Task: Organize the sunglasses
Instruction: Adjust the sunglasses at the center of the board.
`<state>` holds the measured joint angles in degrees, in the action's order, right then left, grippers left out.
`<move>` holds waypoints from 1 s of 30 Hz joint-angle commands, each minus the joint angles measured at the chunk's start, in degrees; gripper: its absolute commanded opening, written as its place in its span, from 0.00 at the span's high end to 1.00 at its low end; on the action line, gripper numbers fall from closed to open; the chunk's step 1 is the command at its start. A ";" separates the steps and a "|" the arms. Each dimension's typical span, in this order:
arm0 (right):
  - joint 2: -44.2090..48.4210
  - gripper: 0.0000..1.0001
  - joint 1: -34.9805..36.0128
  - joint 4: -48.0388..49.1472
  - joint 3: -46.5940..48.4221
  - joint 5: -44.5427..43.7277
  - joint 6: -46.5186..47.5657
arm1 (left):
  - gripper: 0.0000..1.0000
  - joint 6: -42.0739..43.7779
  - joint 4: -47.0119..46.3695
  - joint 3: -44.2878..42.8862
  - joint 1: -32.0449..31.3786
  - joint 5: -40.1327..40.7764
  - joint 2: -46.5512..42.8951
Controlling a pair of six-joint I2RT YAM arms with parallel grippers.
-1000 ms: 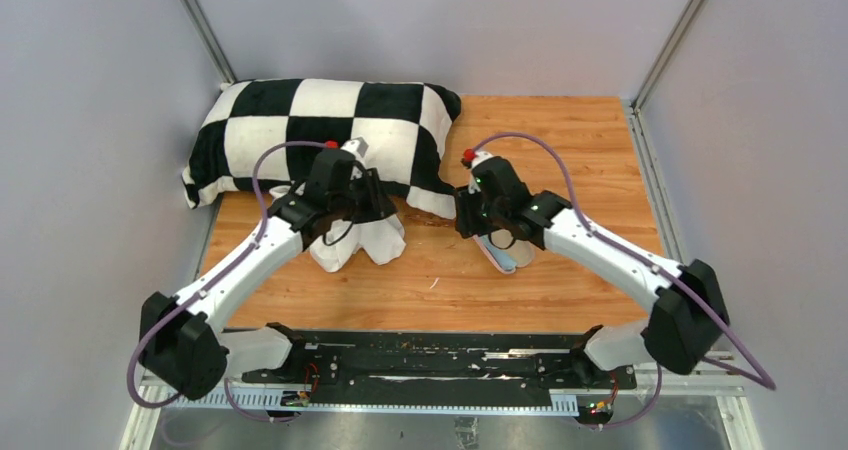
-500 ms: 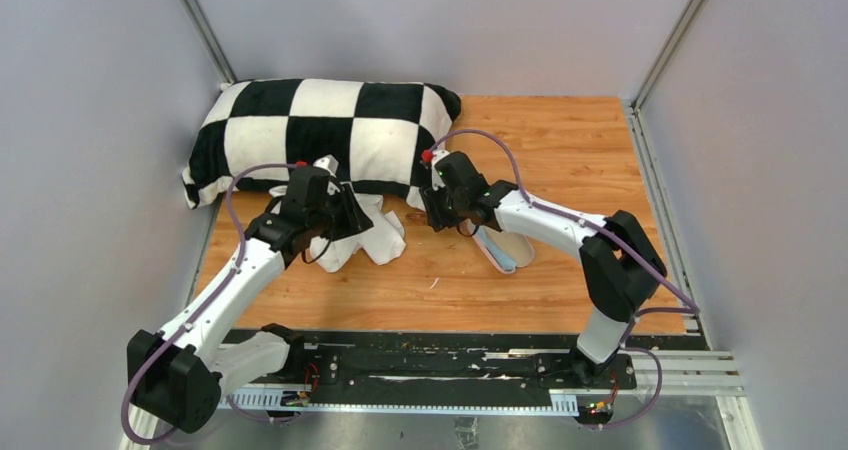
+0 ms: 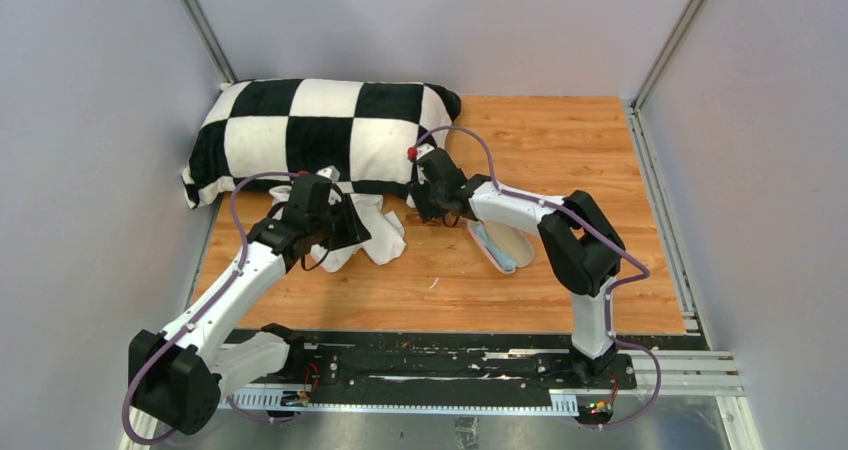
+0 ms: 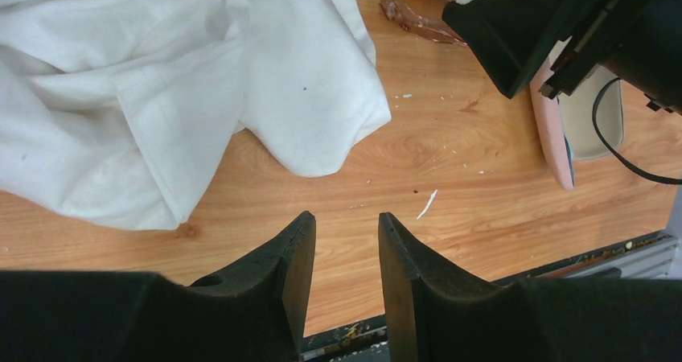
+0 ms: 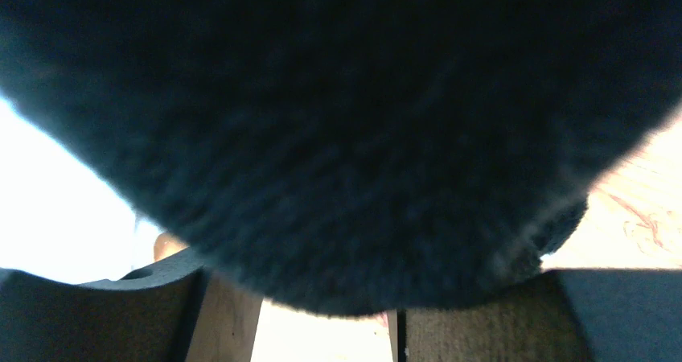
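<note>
the sunglasses (image 4: 412, 18) lie on the wooden table (image 3: 560, 150) at the pillow's (image 3: 320, 130) near right corner, partly hidden by the right gripper (image 3: 427, 205); its jaws stand well apart, with the pillow's black plush close over them. just right of it sits the open pink case (image 3: 505, 248). the left gripper (image 4: 346, 245) hangs over bare wood at the near edge of a crumpled white cloth (image 4: 161, 80), jaws partly spread and holding nothing.
</note>
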<state>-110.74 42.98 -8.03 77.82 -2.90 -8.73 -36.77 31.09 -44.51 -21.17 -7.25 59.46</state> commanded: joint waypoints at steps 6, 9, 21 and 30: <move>-2.34 0.35 -0.96 1.51 -0.66 0.51 0.46 | 0.60 0.48 -0.75 1.44 0.25 -2.01 0.09; -1.90 0.35 -0.96 1.94 -1.98 1.93 -0.23 | 0.60 0.43 -1.16 1.61 0.25 -2.43 0.30; 7.46 0.37 -0.14 -0.18 -7.02 7.69 -1.61 | 0.60 0.25 -2.39 2.30 0.25 -3.71 1.10; 17.50 0.22 -0.11 -4.50 -13.54 -2.46 -25.13 | 0.60 -0.32 -4.16 3.12 0.25 -5.28 1.37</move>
<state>-95.04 42.59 -8.47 67.77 -1.41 -19.27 -36.84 28.40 -42.35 -21.17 -10.74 60.49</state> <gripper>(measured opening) 0.735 0.401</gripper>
